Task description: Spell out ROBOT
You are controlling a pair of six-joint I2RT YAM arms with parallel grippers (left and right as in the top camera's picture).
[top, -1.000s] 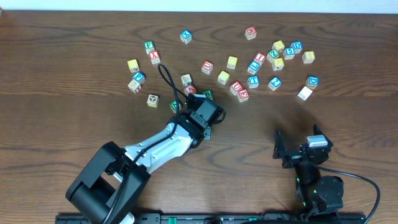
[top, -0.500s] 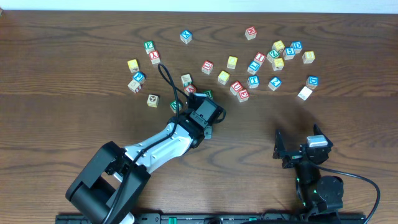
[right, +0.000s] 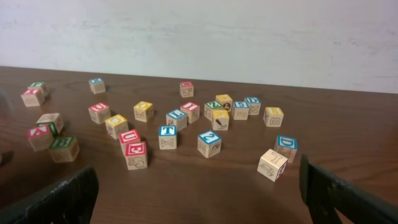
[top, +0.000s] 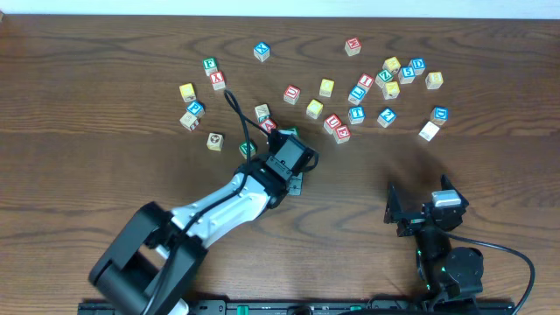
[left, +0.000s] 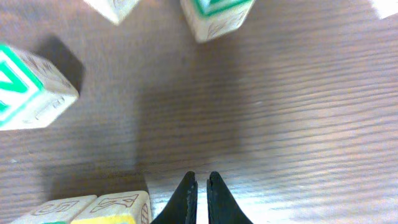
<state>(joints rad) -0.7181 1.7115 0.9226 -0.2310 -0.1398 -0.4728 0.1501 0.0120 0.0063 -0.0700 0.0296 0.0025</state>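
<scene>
While the cubes lie loose and unordered over the far half of the table, the blue-bordered T cube stands upright right of centre, and its T is readable from the right wrist view. A blue 2 cube sits just beside it on the right, and two red-lettered cubes lie side by side near it on the left. Beyond those, one yellow-faced cube sits in the middle of the spread, with another yellow-faced cube near it and farther back; their letters are too small to read. A green-bordered cube shows at the top edge of the left wrist view with its letter cut off, so I cannot tell which letter it is. The green N cube lies to its left, apart from it and turned at an angle.

The left gripper hangs over bare wood near these cubes. Its two fingertips are drawn almost together with nothing between them, and they touch no cube. A cube with a yellow top edge lies just left of the tips. From overhead, the left arm reaches diagonally from the near left to the near edge of the cluster, and its wrist covers the gripper. The right gripper rests well apart at the near right of the table, jaws spread wide and empty, facing the cubes.
</scene>
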